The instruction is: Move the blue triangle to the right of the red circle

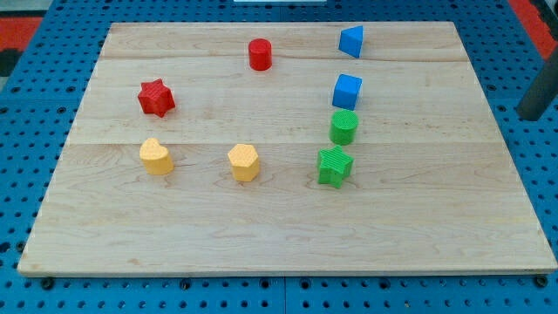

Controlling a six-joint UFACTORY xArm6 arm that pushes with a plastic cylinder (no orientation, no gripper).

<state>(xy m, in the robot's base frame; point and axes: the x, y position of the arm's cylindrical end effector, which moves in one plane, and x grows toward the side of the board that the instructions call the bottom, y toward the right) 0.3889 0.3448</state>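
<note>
The blue triangle sits near the view's top, right of centre on the wooden board. The red circle stands to its left, about a hundred pixels away and slightly lower in the view. A dark rod shows at the view's right edge, off the board over the blue pegboard. My tip is far to the right of the blue triangle and a bit lower in the view, touching no block.
A blue cube lies just below the blue triangle, then a green circle and a green star. A red star, a yellow heart and a yellow hexagon lie at the left and centre.
</note>
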